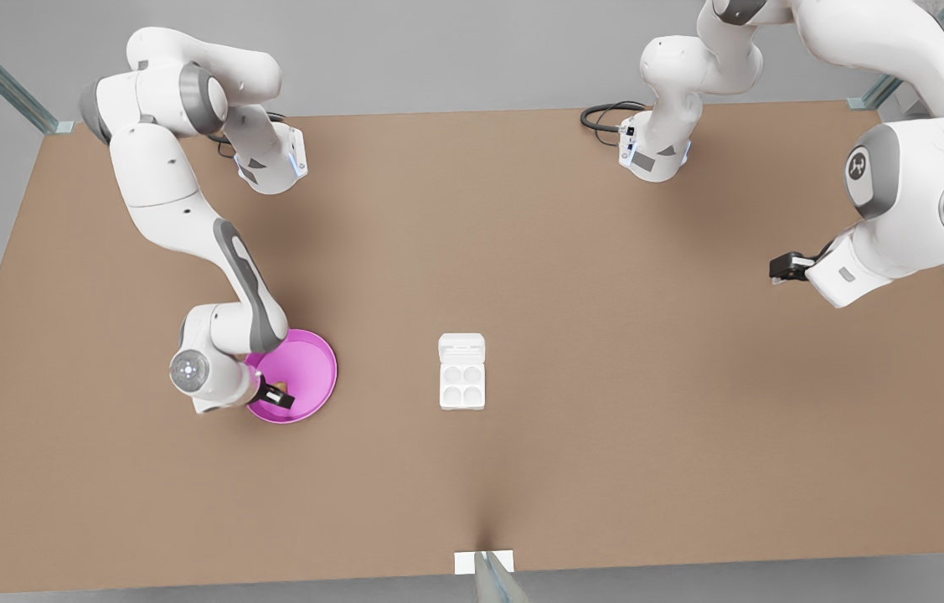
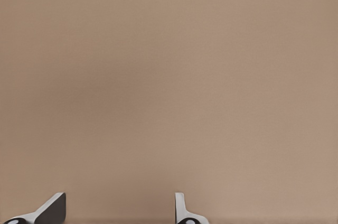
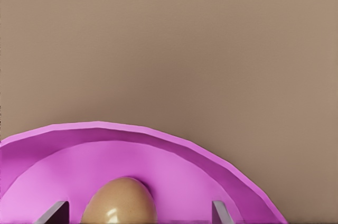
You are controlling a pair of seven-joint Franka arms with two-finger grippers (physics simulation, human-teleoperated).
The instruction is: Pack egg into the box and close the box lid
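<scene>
The right tool point(image 1: 275, 394) is open around the egg point(image 3: 119, 201) on the pink plate point(image 1: 317, 373). The box point(image 1: 462, 383) sits open nearby. The left tool point(image 1: 783, 268) waits, open.

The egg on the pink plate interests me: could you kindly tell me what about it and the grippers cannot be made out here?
- Egg: lower part cut off by the right wrist view's edge; in the front view the right gripper covers most of it.
- Contact between the fingers and the egg: hidden below that edge.
- Left gripper: only fingertips show above the table.
</scene>
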